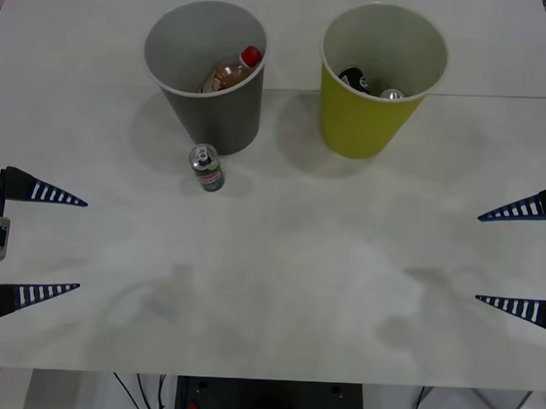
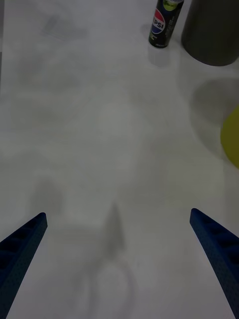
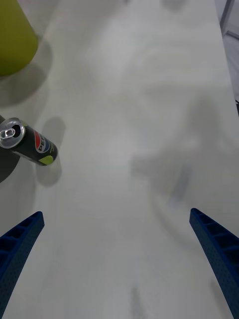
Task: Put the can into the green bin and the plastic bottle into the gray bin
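While the white table [image 1: 279, 285] lies bare between them, the dark gray round bin [image 1: 213, 113] holds the red-capped clear plastic bottle [image 1: 231, 73]; the yellow-green round bin [image 1: 370, 123] holds cans; the small dark-labelled can [image 1: 206, 167] stands just before the gray bin. Left gripper [image 1: 47, 243] and right gripper [image 1: 513, 258] hover spread, empty.

Count: two bins, one gray bin [image 1: 206, 72] and one green bin [image 1: 376, 78]. One plastic bottle [image 1: 231, 73]. One can [image 1: 206, 167] on the table [image 1: 298, 259]; two more cans [image 1: 371, 85] inside the green bin.
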Controlling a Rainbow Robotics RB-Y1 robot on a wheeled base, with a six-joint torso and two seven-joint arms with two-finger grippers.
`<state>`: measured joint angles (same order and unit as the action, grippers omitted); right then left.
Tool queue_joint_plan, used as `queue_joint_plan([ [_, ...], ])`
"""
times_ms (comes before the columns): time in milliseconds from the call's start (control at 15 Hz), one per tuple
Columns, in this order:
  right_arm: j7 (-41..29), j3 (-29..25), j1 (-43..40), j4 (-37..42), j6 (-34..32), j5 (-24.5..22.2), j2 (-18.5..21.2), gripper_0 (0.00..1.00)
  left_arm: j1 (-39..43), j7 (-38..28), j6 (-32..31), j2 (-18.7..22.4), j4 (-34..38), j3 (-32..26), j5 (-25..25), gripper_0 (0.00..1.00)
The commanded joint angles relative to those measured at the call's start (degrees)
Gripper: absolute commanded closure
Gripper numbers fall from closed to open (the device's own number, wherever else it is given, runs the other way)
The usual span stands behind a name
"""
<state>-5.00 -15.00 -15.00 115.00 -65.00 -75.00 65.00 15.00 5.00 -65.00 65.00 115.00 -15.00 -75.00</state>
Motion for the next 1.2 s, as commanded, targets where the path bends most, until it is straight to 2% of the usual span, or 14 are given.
queue_joint_plan([
  [67, 0.0, 0.0, 0.0, 0.0, 0.0, 0.0, 0.0, 0.0, 0.0, 0.0, 0.0, 0.0, 0.0, 0.0, 0.0, 0.0],
  [267, 0.0, 0.0, 0.0, 0.0, 0.0, 0.0, 0.0, 0.0, 0.56, -0.34, -1.71, 0.22, -0.48, 0.59, -1.64, 0.0],
  [667, 0.0, 0.0, 0.0, 0.0, 0.0, 0.0, 0.0, 0.0, 0.56, -3.15, -0.48, -0.22, 0.14, 0.5, -1.9, 0.0],
  [1000, 0.0, 0.0, 0.0, 0.0, 0.0, 0.0, 0.0, 0.0, 0.73, -15.81, 1.37, -2.77, 3.12, 0.85, -3.22, 0.0],
  [1200, 0.0, 0.0, 0.0, 0.0, 0.0, 0.0, 0.0, 0.0, 0.73, -21.88, 7.61, -3.21, 5.06, 4.28, -6.91, 0.0],
])
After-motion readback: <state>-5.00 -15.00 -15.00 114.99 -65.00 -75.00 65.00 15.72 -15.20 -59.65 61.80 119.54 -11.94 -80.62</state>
